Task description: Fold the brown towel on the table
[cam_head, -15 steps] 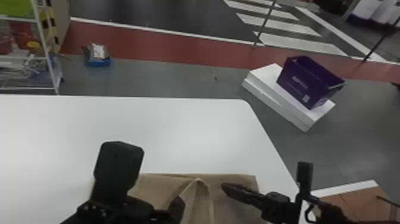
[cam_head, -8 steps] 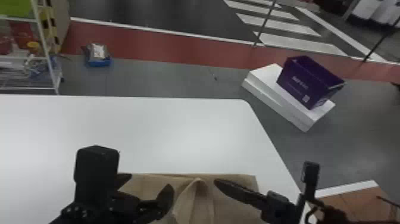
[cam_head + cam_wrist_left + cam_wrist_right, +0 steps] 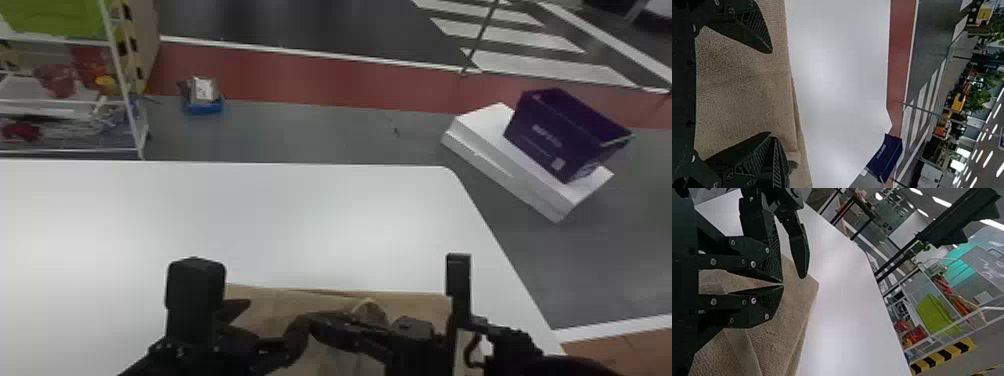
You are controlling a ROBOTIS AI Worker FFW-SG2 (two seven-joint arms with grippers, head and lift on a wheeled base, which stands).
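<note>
Your brown, coarse-woven cloth towel [image 3: 742,86] lies rumpled on the smooth white worktop [image 3: 250,215]; left black gripper [image 3: 770,93] has jaws apart above it, right black gripper [image 3: 783,284] has jaws nearly closed, cloth visible at the tips. Separate the crowded arms, then pinch matching edge points and lift evenly.

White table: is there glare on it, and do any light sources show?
Head view: soft, pale glare patches on the white table; left wrist view: a diffuse bright patch on it too, with lit ceiling lights beyond; right wrist view: bright ceiling strips overhead, beyond the table.
</note>
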